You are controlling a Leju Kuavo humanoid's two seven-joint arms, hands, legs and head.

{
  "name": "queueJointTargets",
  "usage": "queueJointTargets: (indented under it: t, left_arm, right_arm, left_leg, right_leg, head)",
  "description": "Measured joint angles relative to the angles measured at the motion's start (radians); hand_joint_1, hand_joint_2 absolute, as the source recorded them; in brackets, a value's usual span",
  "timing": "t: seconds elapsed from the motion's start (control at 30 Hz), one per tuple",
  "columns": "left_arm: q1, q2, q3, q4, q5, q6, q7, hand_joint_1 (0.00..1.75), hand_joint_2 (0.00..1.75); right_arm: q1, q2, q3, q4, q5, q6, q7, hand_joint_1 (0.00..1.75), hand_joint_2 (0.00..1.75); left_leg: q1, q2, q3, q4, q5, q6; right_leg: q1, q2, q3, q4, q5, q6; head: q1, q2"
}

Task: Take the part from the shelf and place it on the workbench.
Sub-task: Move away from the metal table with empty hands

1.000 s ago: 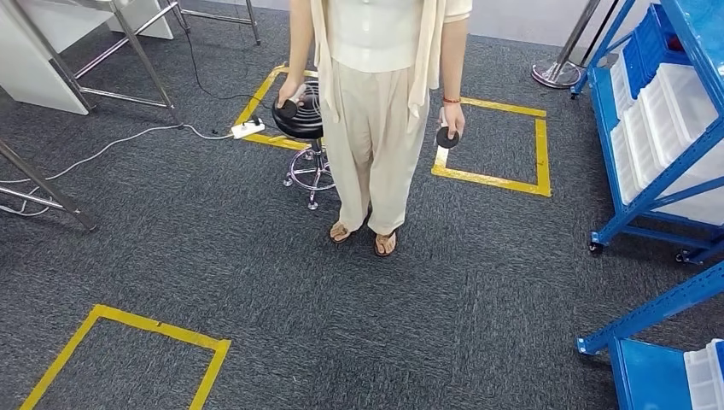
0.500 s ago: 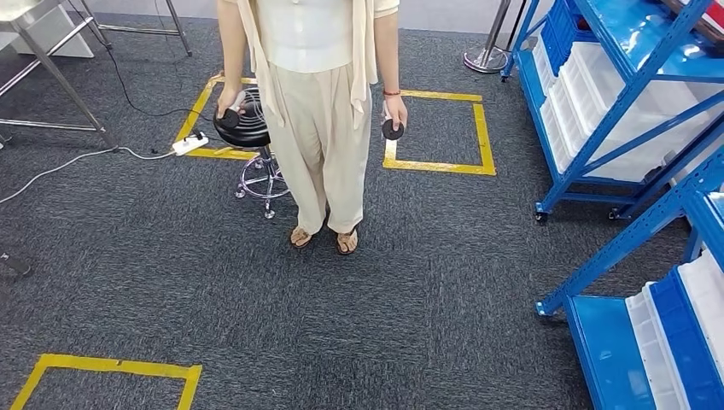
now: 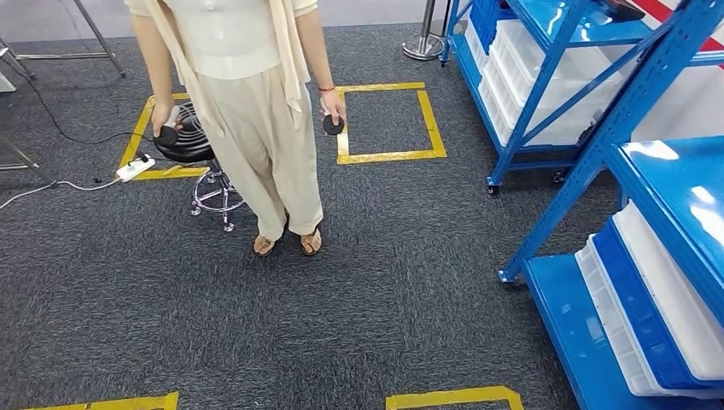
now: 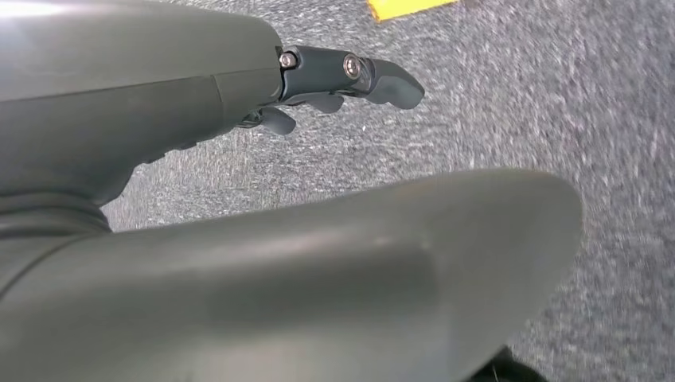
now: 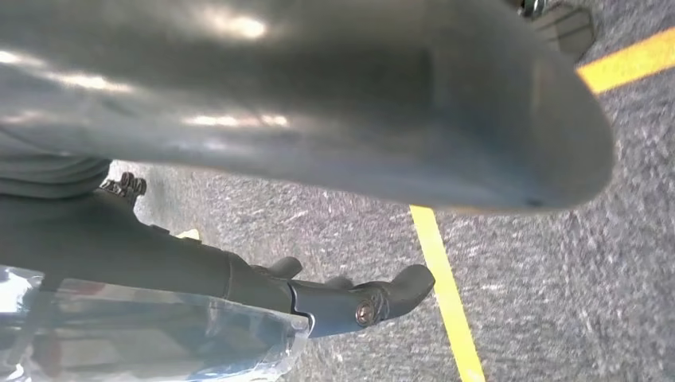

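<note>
The person point(image 3: 248, 102) is cut off above the chest by the top edge. The blue shelf point(image 3: 589, 102) runs off the right side. In the right wrist view a clear plastic bag point(image 5: 151, 338) under the right robot hand point(image 5: 239, 199) is cut by the edge, its contents too blurred to tell.

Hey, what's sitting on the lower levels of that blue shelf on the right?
On the blue shelf, white bins fill the far rack's lower level, and a stack of white and blue bins lies on the near one. What the bins hold is hidden from this angle.
</note>
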Motion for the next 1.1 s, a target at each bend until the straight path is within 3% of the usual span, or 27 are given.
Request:
queueJointTargets:
  t: [0.03,0.1,0.17,0.2,0.23,0.27,0.33,0.4,0.47,0.5,0.57,0.63,0.7,0.73,0.77,0.8,0.87,0.93,1.0,1.03,1.1]
  left_arm:
    - [-0.001,0.000,0.000,0.000,-0.001,-0.001,0.000,0.00,0.00]
    - [-0.001,0.000,0.000,0.000,-0.002,-0.002,-0.001,0.00,0.00]
    - [0.003,0.000,0.000,0.000,-0.003,-0.002,-0.001,0.00,0.00]
    - [0.005,0.000,0.000,0.000,-0.003,-0.002,-0.001,0.00,0.00]
    - [0.006,0.000,0.000,0.000,-0.004,-0.002,-0.001,0.00,0.00]
    - [0.006,0.000,0.000,0.000,-0.005,-0.002,-0.001,0.00,0.00]
    - [0.006,0.001,0.000,0.000,-0.007,-0.004,-0.001,0.00,0.00]
    - [0.007,0.002,-0.001,0.000,-0.011,-0.005,-0.001,0.00,0.00]
    - [0.005,0.004,-0.005,0.000,-0.017,-0.007,-0.001,0.00,0.00]
    - [0.003,0.004,-0.008,0.000,-0.020,-0.009,-0.001,0.00,0.00]
    - [0.002,0.004,-0.012,0.000,-0.023,-0.010,-0.002,0.00,0.00]
    - [0.004,0.005,-0.013,0.000,-0.026,-0.012,-0.002,0.00,0.00]
    - [0.007,0.006,-0.014,0.000,-0.032,-0.015,-0.002,0.00,0.00]
    - [0.007,0.006,-0.016,0.000,-0.036,-0.017,-0.002,0.00,0.00]
    - [0.006,0.006,-0.018,0.000,-0.040,-0.020,-0.002,0.00,0.00]
    - [0.006,0.006,-0.020,0.000,-0.043,-0.023,-0.002,0.00,0.00]
    - [0.005,0.007,-0.025,0.001,-0.047,-0.025,-0.002,0.00,0.00]
    - [0.004,0.007,-0.030,0.001,-0.048,-0.026,-0.001,0.00,0.00]
    - [-0.002,0.007,-0.034,0.001,-0.048,-0.026,0.002,0.00,0.00]
    - [-0.004,0.007,-0.036,0.001,-0.048,-0.026,0.004,0.00,0.00]
    - [-0.007,0.007,-0.038,0.001,-0.047,-0.026,0.005,0.00,0.00]
  right_arm:
    - [0.000,-0.001,-0.001,0.000,0.000,0.000,0.000,0.00,0.00]
    - [0.000,-0.001,-0.003,0.000,0.000,0.001,0.000,0.00,0.00]
    - [0.000,0.000,-0.003,0.000,0.000,0.004,0.000,0.00,0.00]
    - [0.000,0.000,-0.004,0.000,0.000,0.006,0.000,0.00,0.00]
    - [0.001,0.000,-0.004,0.000,0.000,0.010,0.000,0.00,0.00]
    - [0.001,-0.001,-0.005,0.000,0.000,0.014,0.001,0.00,0.00]
    - [0.000,-0.002,-0.005,0.000,0.000,0.018,0.002,0.00,0.00]
    - [-0.003,-0.001,-0.006,0.000,-0.001,0.018,0.003,0.00,0.00]
    - [-0.001,-0.001,-0.009,0.000,-0.004,0.017,0.004,0.00,0.00]
    - [0.001,-0.002,-0.011,0.000,-0.006,0.016,0.004,0.00,0.00]
    - [0.003,-0.002,-0.012,0.000,-0.008,0.016,0.005,0.00,0.00]
    - [0.001,-0.002,-0.013,0.000,-0.012,0.015,0.006,0.00,0.00]
    - [0.000,-0.002,-0.016,0.000,-0.017,0.015,0.009,0.00,0.00]
    - [0.002,-0.002,-0.019,0.000,-0.019,0.015,0.012,0.00,0.00]
    - [0.004,-0.002,-0.022,0.000,-0.022,0.015,0.015,0.00,0.00]
    - [0.005,-0.002,-0.025,0.000,-0.023,0.015,0.017,0.00,0.00]
    - [0.004,-0.001,-0.029,0.000,-0.026,0.015,0.021,0.00,0.00]
    - [0.001,0.000,-0.031,0.000,-0.027,0.015,0.021,0.00,0.00]
    - [0.001,-0.001,-0.033,0.000,-0.028,0.017,0.023,0.00,0.00]
    - [0.001,-0.001,-0.034,0.000,-0.029,0.018,0.025,0.00,0.00]
    - [0.000,0.000,-0.037,0.000,-0.033,0.023,0.027,0.00,0.00]
  left_leg:
    - [0.004,-0.021,-0.006,0.018,-0.015,-0.005]
    - [0.008,-0.082,-0.047,0.118,-0.081,-0.010]
    - [0.008,-0.111,-0.108,0.245,-0.139,-0.011]
    - [0.008,-0.115,-0.125,0.276,-0.143,-0.011]
    - [0.008,-0.116,-0.126,0.271,-0.126,-0.009]
    - [0.009,-0.121,-0.111,0.232,-0.094,-0.007]
    - [0.011,-0.167,-0.062,0.110,-0.022,-0.002]
    - [0.013,-0.207,-0.034,0.031,0.011,0.004]
    - [0.008,-0.195,-0.029,0.016,0.014,0.013]
    - [0.007,-0.183,-0.028,0.012,0.017,0.021]
    - [0.007,-0.156,-0.027,0.004,0.024,0.037]
    - [0.004,-0.124,-0.029,0.003,0.025,0.045]
    - [0.002,-0.090,-0.032,0.003,0.024,0.047]
    - [0.001,-0.075,-0.033,0.003,0.024,0.046]
    - [0.002,-0.062,-0.032,0.003,0.023,0.045]
    - [0.002,-0.051,-0.031,0.003,0.022,0.043]
    - [-0.002,-0.030,-0.025,0.005,0.017,0.033]
    - [-0.004,-0.011,-0.015,0.005,0.010,0.018]
    - [0.002,0.003,-0.006,0.005,0.006,0.002]
    - [0.007,-0.010,-0.006,0.014,-0.003,-0.004]
    - [0.013,-0.063,-0.032,0.082,-0.054,-0.012]
  right_leg:
    - [-0.004,0.010,0.002,-0.002,0.004,-0.007]
    - [-0.008,0.032,0.004,-0.004,0.010,-0.020]
    - [-0.003,0.058,0.002,-0.004,0.012,-0.028]
    - [-0.001,0.072,0.002,-0.003,0.012,-0.029]
    - [0.000,0.087,0.003,-0.003,0.012,-0.028]
    - [0.000,0.101,0.005,-0.002,0.012,-0.028]
    - [0.002,0.126,0.006,0.001,0.011,-0.026]
    - [0.007,0.149,-0.003,0.006,0.011,-0.019]
    - [0.008,0.171,-0.016,0.006,0.013,-0.004]
    - [0.007,0.166,-0.022,0.011,0.012,0.001]
    - [0.008,0.119,-0.047,0.058,-0.014,0.003]
    - [0.007,0.066,-0.107,0.177,-0.074,-0.004]
    - [0.003,0.053,-0.160,0.286,-0.115,0.000]
    - [0.001,0.050,-0.162,0.293,-0.114,0.007]
    - [-0.001,0.045,-0.141,0.260,-0.098,0.016]
    - [-0.004,0.031,-0.102,0.193,-0.074,0.025]
    - [-0.003,-0.016,-0.029,0.059,-0.030,0.030]
    - [0.005,-0.037,-0.006,0.013,-0.015,0.017]
    - [0.005,-0.014,-0.004,0.012,-0.011,0.000]
    - [0.002,-0.004,-0.001,0.009,-0.008,-0.007]
    - [-0.006,0.018,0.005,0.005,-0.001,-0.022]
  head:
    - [-0.002,0.000]
    - [-0.007,0.000]
    - [-0.009,0.000]
    - [-0.008,0.000]
    - [-0.008,0.000]
    - [-0.008,0.000]
    - [-0.009,0.000]
    - [-0.008,0.000]
    - [-0.007,0.000]
    - [-0.007,0.000]
    - [-0.003,0.000]
    - [0.004,0.000]
    - [0.007,0.000]
    - [0.007,0.000]
    - [0.008,0.000]
    - [0.008,0.000]
    - [0.009,0.000]
    - [0.006,0.000]
    - [0.004,0.000]
    - [0.003,0.000]
    - [-0.002,0.000]
